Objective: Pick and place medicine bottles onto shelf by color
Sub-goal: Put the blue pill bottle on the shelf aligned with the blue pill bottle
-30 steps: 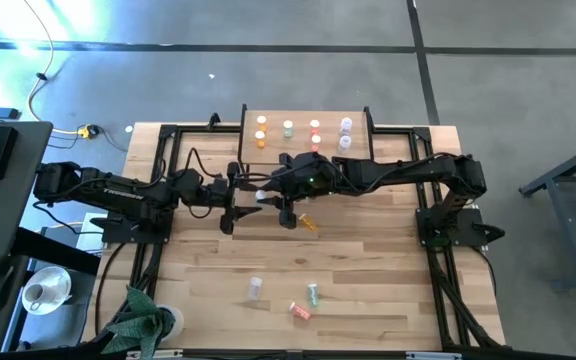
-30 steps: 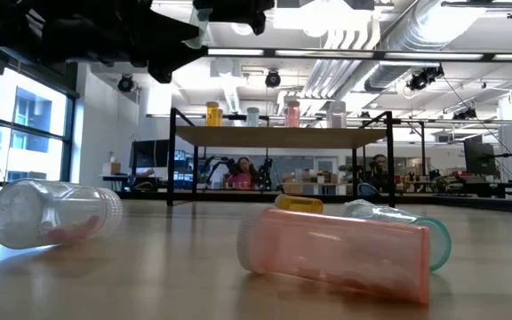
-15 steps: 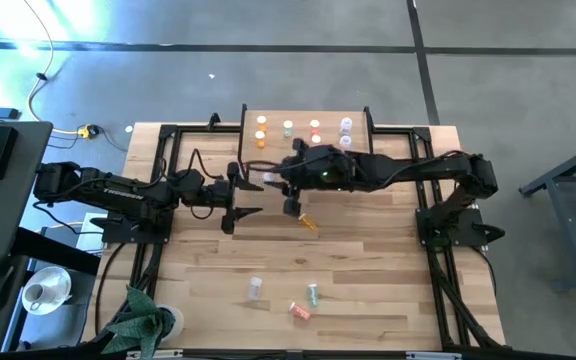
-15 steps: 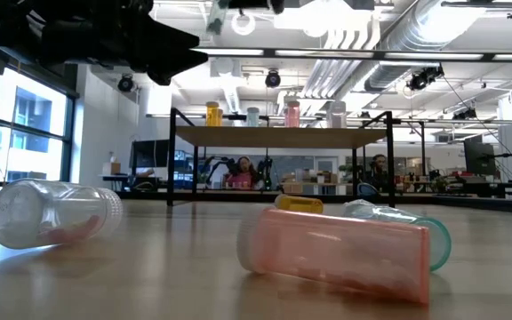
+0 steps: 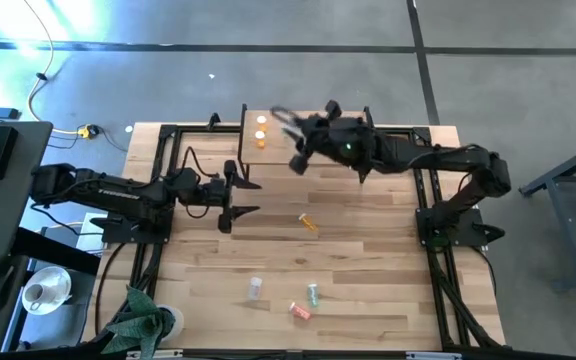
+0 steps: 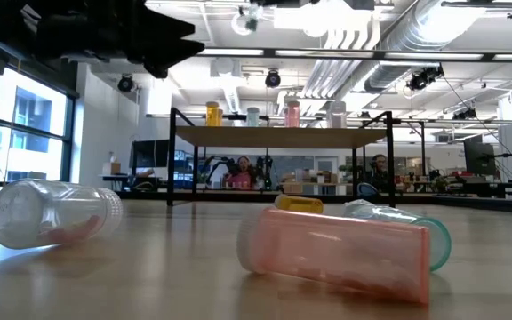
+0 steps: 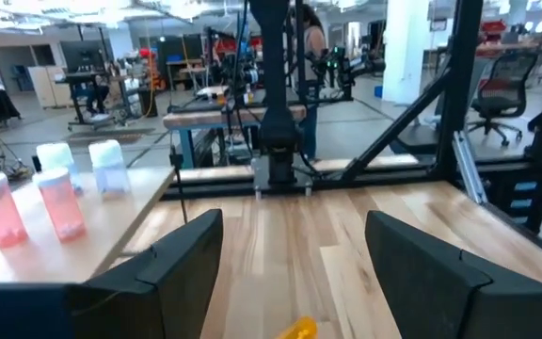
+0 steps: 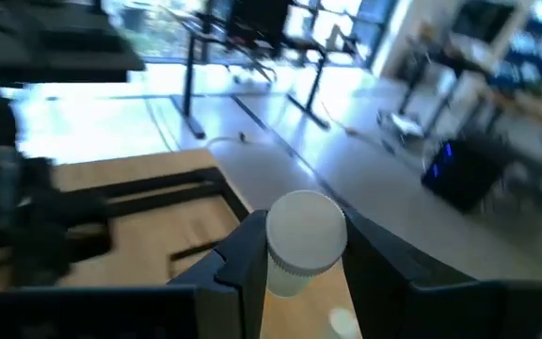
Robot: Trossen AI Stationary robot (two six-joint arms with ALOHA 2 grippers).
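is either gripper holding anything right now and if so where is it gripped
The right gripper, up over the shelf, is shut on a white-capped bottle, its fingers clamping the sides below the cap. The left gripper is open and empty.

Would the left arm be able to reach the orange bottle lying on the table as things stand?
Probably yes. The left gripper hangs open just left of the orange bottle, with only bare table between them. The right gripper, shut on a white-capped bottle, is up over the shelf, clear of that path.

No readable text or labels anywhere
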